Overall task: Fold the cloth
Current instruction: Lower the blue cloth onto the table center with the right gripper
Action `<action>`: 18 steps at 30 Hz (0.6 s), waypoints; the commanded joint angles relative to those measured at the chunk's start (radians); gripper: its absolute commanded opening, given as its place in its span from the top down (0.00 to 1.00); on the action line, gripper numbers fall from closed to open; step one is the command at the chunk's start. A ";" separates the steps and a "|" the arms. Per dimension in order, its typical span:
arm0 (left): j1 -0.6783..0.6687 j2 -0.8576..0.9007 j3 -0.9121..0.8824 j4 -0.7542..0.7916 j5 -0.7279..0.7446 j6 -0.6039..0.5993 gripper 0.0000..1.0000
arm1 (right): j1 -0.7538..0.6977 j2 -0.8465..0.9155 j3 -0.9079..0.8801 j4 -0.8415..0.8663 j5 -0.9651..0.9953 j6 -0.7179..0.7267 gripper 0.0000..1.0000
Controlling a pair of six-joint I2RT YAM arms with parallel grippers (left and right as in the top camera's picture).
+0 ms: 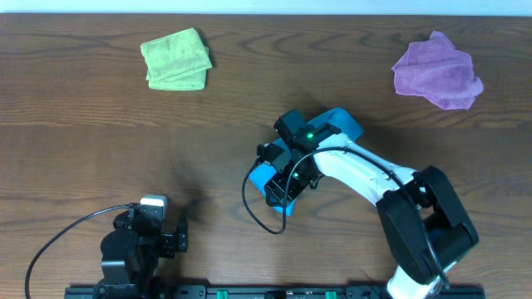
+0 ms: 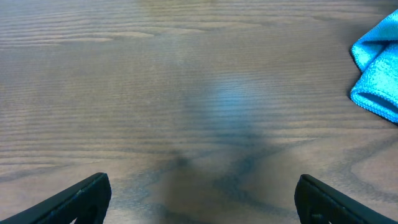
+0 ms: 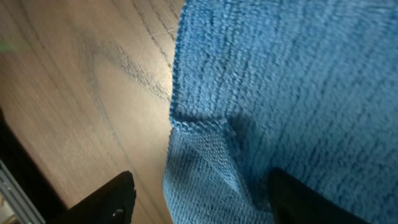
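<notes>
The blue cloth (image 1: 342, 123) lies on the wooden table near the middle, partly folded and mostly hidden under my right arm. My right gripper (image 1: 287, 178) is low over the cloth's near left part. In the right wrist view the cloth (image 3: 280, 93) fills the right part of the frame, and the right gripper (image 3: 205, 199) is open with a folded edge of the cloth between its fingers. My left gripper (image 1: 179, 231) rests at the front left, away from the cloth. In the left wrist view it (image 2: 202, 199) is open and empty over bare wood, with the cloth (image 2: 379, 74) at the far right.
A folded green cloth (image 1: 176, 58) lies at the back left. A crumpled purple cloth (image 1: 438, 71) lies at the back right. A black cable (image 1: 258, 212) loops beside the right arm. The table's front edge runs along the arm bases.
</notes>
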 commanded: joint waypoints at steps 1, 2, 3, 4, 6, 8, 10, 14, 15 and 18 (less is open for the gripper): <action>-0.002 -0.006 -0.006 -0.006 0.012 0.013 0.05 | 0.021 0.013 -0.001 0.010 0.043 -0.018 0.35; -0.002 -0.006 -0.006 -0.006 0.012 0.013 0.05 | 0.024 0.014 -0.001 0.012 0.050 -0.017 0.36; -0.002 -0.007 -0.006 -0.006 0.012 0.013 0.05 | 0.026 0.023 -0.001 0.022 0.053 -0.017 0.37; -0.002 -0.007 -0.006 -0.006 0.012 0.013 0.05 | 0.026 0.029 -0.001 0.027 0.053 -0.017 0.39; -0.002 -0.006 -0.006 -0.006 0.012 0.013 0.04 | 0.026 0.039 -0.001 0.035 0.053 -0.017 0.43; -0.002 -0.006 -0.006 -0.006 0.012 0.013 0.05 | 0.026 0.045 -0.001 0.042 0.055 -0.017 0.48; -0.002 -0.006 -0.006 -0.007 0.012 0.013 0.05 | 0.026 0.046 -0.001 0.053 0.069 -0.015 0.63; -0.002 -0.007 -0.006 -0.007 0.012 0.013 0.05 | 0.026 0.043 0.013 0.047 0.134 0.017 0.99; -0.002 -0.007 -0.006 -0.007 0.012 0.013 0.05 | 0.026 0.039 0.023 0.036 0.135 0.018 0.99; -0.002 -0.006 -0.006 -0.007 0.012 0.013 0.05 | 0.026 0.012 0.070 -0.013 0.143 0.021 0.99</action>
